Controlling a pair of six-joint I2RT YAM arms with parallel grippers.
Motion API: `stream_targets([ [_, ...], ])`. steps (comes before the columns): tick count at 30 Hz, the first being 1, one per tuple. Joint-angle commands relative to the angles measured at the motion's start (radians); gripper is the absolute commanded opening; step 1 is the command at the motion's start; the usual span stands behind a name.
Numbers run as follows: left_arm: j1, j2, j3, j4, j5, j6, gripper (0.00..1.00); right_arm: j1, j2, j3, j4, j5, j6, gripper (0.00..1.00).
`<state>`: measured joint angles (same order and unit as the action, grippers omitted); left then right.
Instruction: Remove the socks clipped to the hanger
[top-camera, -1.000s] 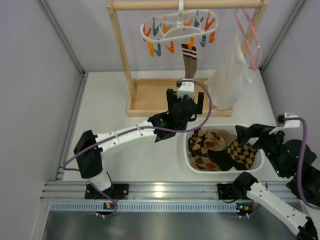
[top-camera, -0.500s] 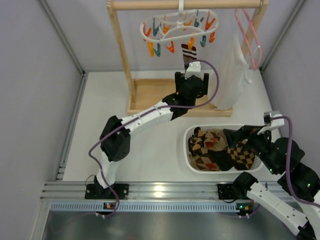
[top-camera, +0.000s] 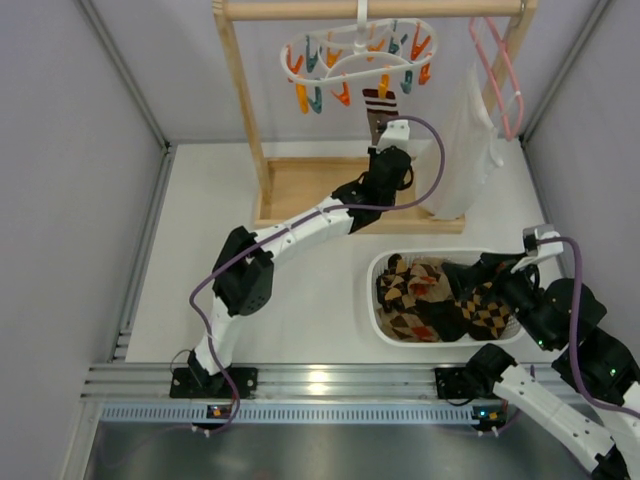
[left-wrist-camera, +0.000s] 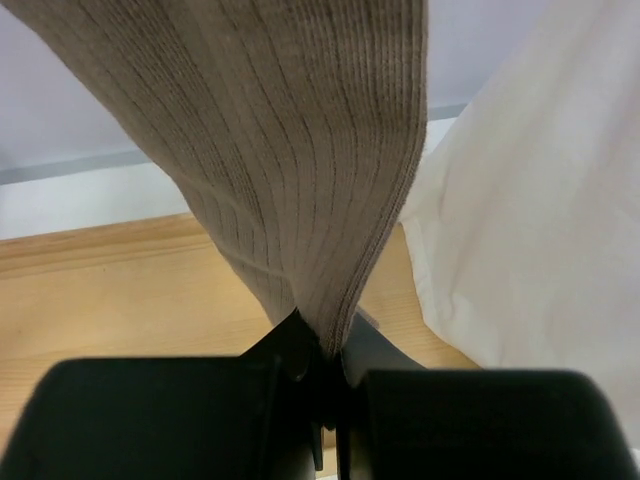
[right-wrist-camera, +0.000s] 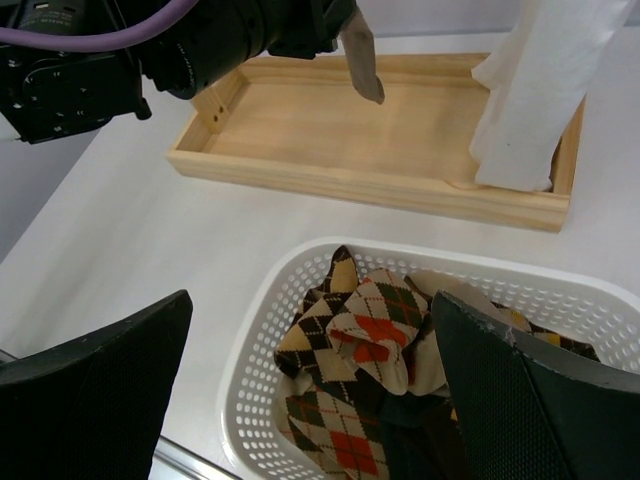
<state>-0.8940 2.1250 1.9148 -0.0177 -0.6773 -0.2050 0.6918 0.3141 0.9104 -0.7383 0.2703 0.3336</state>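
Observation:
The white oval hanger (top-camera: 352, 62) with orange and teal clips hangs from the wooden rack's rail. One brown ribbed sock (top-camera: 376, 108) with a striped cuff is clipped to it and hangs straight down. My left gripper (top-camera: 389, 150) is shut on this sock's lower part. In the left wrist view the sock (left-wrist-camera: 300, 150) runs down into the pinched jaws of that gripper (left-wrist-camera: 325, 350). The sock's toe (right-wrist-camera: 362, 65) dangles below the left gripper in the right wrist view. My right gripper (right-wrist-camera: 310, 390) is open over several argyle socks (right-wrist-camera: 380, 320) lying in the basket.
The white perforated basket (top-camera: 372, 300) sits at right front. A white garment (top-camera: 462, 140) on a pink wire hanger (top-camera: 497, 70) hangs just right of the sock. The wooden rack's post (top-camera: 240, 90) and base tray (top-camera: 300, 195) stand under the hanger.
My left arm stretched back and slightly down toward the hanging sock, then its jaws closed on it. The right gripper drifted slightly left over the basket and stayed open.

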Motion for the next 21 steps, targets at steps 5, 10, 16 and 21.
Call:
stream_targets([
  [5, 0.007, -0.143, -0.160, 0.039, 0.062, -0.037, 0.00, 0.000, 0.035, 0.039, 0.114, 0.049, 0.013, 1.00],
  [10, 0.007, -0.227, -0.341, 0.136, 0.130, -0.024, 0.00, 0.000, 0.149, 0.103, 0.128, 0.017, 0.013, 0.99],
  [16, 0.007, -0.275, -0.430, 0.160, 0.150, -0.030, 0.00, 0.000, 0.313, 0.237, 0.169, -0.006, -0.028, 0.99],
  [21, 0.007, -0.304, -0.483, 0.160, 0.137, -0.068, 0.00, 0.002, 0.532, 0.454, 0.180, -0.049, -0.139, 0.94],
])
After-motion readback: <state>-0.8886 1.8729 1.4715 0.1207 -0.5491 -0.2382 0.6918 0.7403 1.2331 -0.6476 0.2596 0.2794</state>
